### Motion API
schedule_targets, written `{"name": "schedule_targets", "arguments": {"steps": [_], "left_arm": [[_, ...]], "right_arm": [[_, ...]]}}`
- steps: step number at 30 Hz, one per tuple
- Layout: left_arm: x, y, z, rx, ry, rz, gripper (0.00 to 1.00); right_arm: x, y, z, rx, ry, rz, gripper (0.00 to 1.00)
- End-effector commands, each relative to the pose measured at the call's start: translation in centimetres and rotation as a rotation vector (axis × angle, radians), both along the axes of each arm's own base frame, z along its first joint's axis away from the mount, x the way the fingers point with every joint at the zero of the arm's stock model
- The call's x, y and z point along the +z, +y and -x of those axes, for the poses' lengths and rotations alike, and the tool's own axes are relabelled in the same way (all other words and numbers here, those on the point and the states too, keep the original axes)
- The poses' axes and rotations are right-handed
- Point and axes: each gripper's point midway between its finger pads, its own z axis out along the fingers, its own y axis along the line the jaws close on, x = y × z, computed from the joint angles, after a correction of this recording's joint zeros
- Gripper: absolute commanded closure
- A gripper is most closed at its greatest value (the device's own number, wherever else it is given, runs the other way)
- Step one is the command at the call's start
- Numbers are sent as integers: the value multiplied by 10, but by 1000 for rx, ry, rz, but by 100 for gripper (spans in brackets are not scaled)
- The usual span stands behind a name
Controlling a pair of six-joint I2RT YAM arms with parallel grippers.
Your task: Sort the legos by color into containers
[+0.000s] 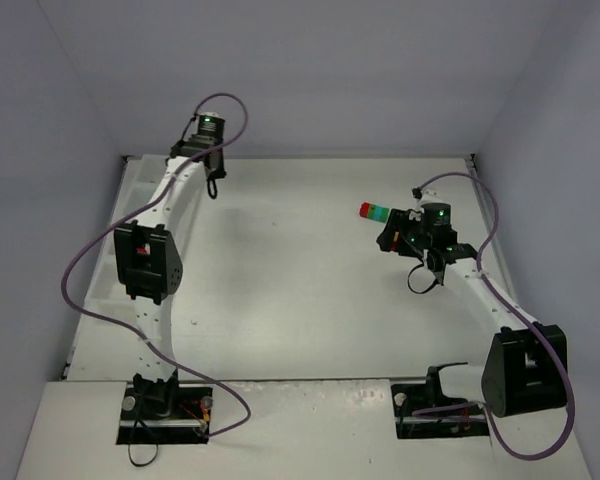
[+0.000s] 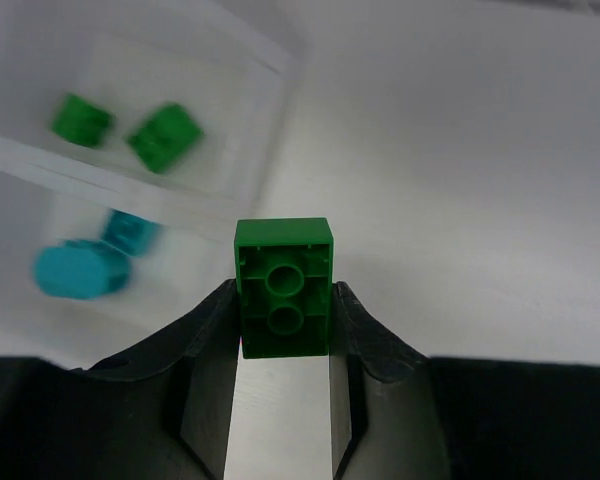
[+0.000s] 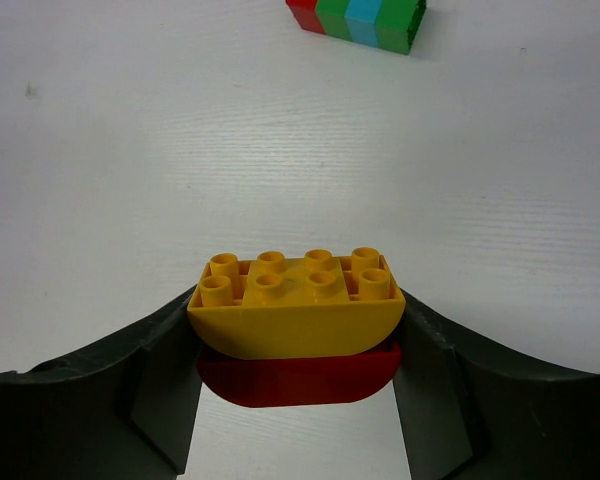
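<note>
Compartments (image 2: 280, 80) hold green bricks (image 2: 165, 136), teal bricks (image 2: 80, 271).

The left pincer (image 2: 285, 335) clamps a green brick (image 2: 284, 288) beside the tray (image 2: 270, 95).

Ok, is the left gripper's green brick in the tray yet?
Out: the left gripper is shut on the green brick, outside the tray wall.

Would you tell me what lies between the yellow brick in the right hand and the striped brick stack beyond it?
Nothing: the right wrist view shows only bare white table between the yellow brick and the striped stack.
</note>
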Motion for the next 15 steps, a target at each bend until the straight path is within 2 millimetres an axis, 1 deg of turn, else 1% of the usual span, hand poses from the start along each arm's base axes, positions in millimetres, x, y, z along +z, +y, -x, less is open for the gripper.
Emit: {"name": "schedule_targets", "arguments": {"steps": [1, 2, 3, 4, 5, 6, 7, 8, 9, 10, 11, 13, 14, 15], "left_arm": [[40, 71, -23, 99, -81, -126, 96], [41, 81, -28, 113, -88, -132, 95], [34, 89, -36, 124, -83, -149, 94], [44, 98, -43, 140, -111, -153, 93], [34, 112, -50, 163, -100, -161, 92], [35, 119, -54, 172, -107, -169, 92], [36, 124, -60, 178, -122, -167, 90], [43, 128, -65, 183, -147, -163, 87], [36, 135, -71, 187, -145, -169, 85], [34, 136, -75, 184, -150, -166, 81], [31, 137, -80, 180, -153, -163, 79], [31, 140, -86, 177, -170, -156, 75], [29, 142, -88, 180, -172, -156, 69], [28, 146, -89, 192, -177, -148, 67]], "right_arm": [[34, 20, -23, 94, -113, -16, 100], [34, 24, -23, 110, -115, -12, 100], [34, 28, -23, 128, -116, -12, 100], [34, 31, -24, 141, -115, -10, 100], [34, 34, -23, 164, -115, -12, 100], [34, 37, -23, 177, -115, -14, 100], [33, 40, -23, 192, -114, -14, 100], [34, 43, -22, 202, -116, -15, 100], [34, 46, -21, 220, -117, -15, 100], [34, 49, -21, 229, -116, -14, 100], [36, 51, -21, 243, -119, -18, 100], [35, 55, -20, 261, -118, -15, 100], [36, 57, -20, 270, -119, -14, 100], [36, 60, -19, 290, -122, -12, 100]]}}
